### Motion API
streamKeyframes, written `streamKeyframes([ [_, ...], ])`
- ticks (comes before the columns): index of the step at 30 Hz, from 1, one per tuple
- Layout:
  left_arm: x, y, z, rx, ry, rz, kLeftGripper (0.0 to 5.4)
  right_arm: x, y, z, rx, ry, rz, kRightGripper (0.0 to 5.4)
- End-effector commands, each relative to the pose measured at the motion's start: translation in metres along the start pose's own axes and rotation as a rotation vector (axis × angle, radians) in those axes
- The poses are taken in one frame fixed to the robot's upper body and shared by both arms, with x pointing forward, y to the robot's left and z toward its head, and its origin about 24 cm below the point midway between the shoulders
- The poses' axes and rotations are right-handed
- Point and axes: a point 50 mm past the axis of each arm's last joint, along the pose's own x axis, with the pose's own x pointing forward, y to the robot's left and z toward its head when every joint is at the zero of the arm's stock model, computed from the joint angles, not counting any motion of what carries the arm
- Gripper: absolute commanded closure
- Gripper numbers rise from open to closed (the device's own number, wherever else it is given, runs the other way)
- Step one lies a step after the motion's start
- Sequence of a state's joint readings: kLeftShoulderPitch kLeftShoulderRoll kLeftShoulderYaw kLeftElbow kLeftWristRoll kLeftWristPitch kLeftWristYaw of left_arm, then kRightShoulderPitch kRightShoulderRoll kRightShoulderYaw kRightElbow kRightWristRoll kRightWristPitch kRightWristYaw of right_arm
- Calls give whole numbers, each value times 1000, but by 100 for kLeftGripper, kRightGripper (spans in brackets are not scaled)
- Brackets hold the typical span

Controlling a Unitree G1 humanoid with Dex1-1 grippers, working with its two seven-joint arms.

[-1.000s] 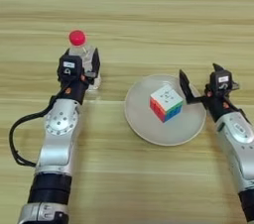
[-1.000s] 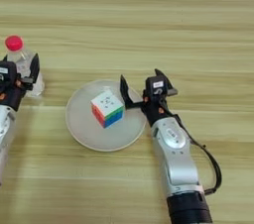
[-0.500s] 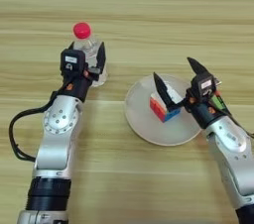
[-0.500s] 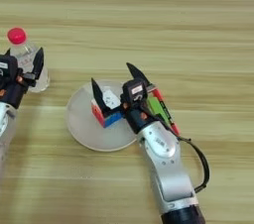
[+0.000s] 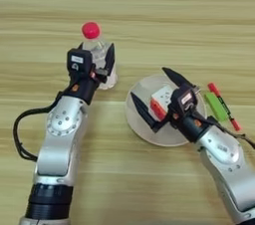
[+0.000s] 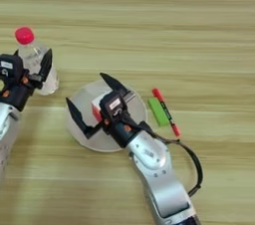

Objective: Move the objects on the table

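Observation:
A small clear bottle with a red cap point(image 5: 91, 30) is held upright above the table point(image 5: 149, 10) at the left. My left gripper point(image 5: 96, 48) is shut on the bottle, one black finger on each side of its body. A multicoloured puzzle cube point(image 5: 160, 100) with a white face lies on a white plate point(image 5: 164, 138). My right gripper point(image 5: 148, 82) is open wide over the plate, its two fingers straddling the cube from the right. A slim red marker point(image 5: 225, 113) lies on the wood just right of the plate.
A short green oblong piece point(image 5: 216, 106) lies against the marker's left side, between it and the plate. My right forearm crosses the lower right. Bare wood stretches across the far half of the table.
My right gripper has swung left from beside the plate to over it, now straddling the cube and uncovering the marker. My left gripper and the bottle have shifted slightly right.

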State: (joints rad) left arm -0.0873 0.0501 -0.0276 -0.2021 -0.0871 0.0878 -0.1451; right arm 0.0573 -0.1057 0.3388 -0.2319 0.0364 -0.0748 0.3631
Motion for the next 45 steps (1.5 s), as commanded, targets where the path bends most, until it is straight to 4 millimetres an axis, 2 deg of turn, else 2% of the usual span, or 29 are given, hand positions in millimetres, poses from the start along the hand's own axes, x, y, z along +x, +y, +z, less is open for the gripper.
streamKeyframes([
  [1, -1, -14, 11, -26, -36, -56, 225, 0, 3, -4, 2, 25, 15, 0],
  [9, -5, -30, 12, -31, -27, -135, 225, 3, 8, -7, 7, 35, 25, 0],
  [18, -7, -36, 14, -55, -16, -161, 225, 12, 12, -12, -3, 59, 27, 0],
  [35, -16, -54, 24, -98, -9, -233, 225, 25, 6, -10, -33, 61, 16, 0],
  [45, -18, -61, 22, -116, 11, -249, 225, 31, 5, -10, -39, 62, 21, 0],
])
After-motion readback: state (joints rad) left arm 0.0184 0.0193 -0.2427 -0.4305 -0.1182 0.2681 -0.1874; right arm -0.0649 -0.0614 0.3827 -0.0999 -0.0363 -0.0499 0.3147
